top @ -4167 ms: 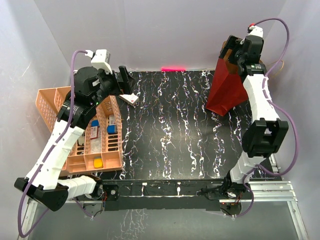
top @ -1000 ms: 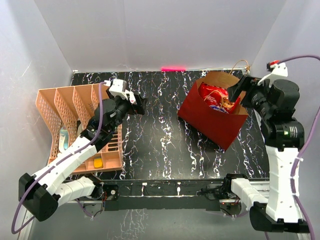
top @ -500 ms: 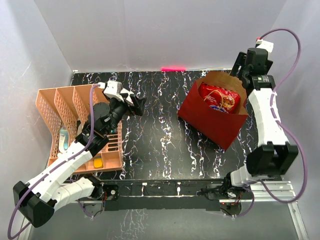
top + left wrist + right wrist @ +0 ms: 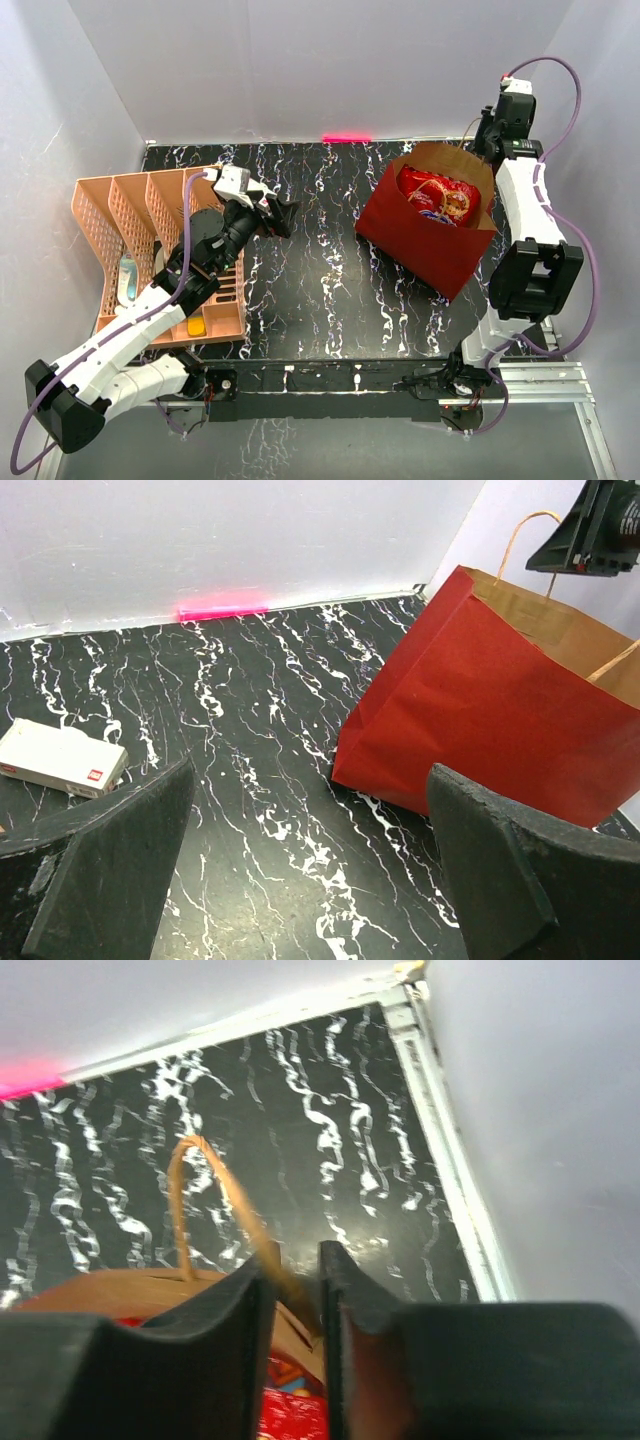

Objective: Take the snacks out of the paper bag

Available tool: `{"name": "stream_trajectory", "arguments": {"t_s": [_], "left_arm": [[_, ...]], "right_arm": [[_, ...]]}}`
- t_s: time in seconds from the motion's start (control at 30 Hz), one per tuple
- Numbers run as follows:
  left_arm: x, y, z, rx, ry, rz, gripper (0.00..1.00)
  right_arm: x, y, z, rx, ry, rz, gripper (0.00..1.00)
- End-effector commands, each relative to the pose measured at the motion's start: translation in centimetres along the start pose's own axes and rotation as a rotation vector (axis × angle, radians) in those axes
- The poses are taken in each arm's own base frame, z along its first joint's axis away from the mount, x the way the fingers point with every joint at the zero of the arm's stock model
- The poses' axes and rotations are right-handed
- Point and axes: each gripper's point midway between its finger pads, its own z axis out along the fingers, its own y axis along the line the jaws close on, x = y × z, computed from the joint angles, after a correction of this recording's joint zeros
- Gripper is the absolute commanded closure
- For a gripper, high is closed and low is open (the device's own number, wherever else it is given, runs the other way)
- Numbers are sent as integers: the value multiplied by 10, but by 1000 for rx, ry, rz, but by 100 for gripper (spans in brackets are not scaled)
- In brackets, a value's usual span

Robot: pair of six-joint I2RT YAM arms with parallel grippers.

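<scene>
- First, well to the left of the paper bag (image 4: 415, 240): peach slotted tray (image 4: 110, 210).
- Between tray and paper bag, left gripper (image 4: 283, 215), fingers spread wide, holding nothing; small white box (image 4: 60, 758) well left of the bag.
- Paper bag itself standing, mouth open, red snack packet (image 4: 437, 195) inside.
- At the bag's back right corner, right gripper (image 4: 297, 1270), fingers almost together, cord handle (image 4: 190, 1195) running into the narrow gap; pinched or not, cannot tell.
</scene>
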Motion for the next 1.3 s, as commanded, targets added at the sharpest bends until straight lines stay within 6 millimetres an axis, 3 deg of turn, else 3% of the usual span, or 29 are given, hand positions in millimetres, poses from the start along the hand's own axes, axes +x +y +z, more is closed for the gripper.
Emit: {"name": "stream_trajectory", "arguments": {"t_s": [0.0,0.13,0.27,0.53,0.67,0.77,1.0,1.17,1.27], "left_arm": [[-12,-3,-5,8,-40,-9,2],[-13,-8,-4,24,-35,-46,2],[-15,-30,-2,112,-10,-132,2],[-19,-51,-5,154,134,-214,2],[-17,-53,-16,123,219,-303,2],[-21,-53,-29,103,254,-346,2],[-22,-67,-42,153,347,-356,2],[-31,-84,-28,250,379,-257,2],[-31,-91,-6,311,414,-108,2]], "right_arm": [[-55,27,-10,-138,-138,4,87],[-45,54,-34,-279,-79,68,91],[-35,86,-71,-382,-38,100,92],[-26,194,-167,-677,-33,89,92],[-16,223,-190,-738,1,153,92],[-9,234,-199,-775,6,196,92],[-10,237,-208,-819,-39,239,92],[-10,237,-202,-810,-53,124,92],[-6,238,-209,-854,-62,41,92]]}}
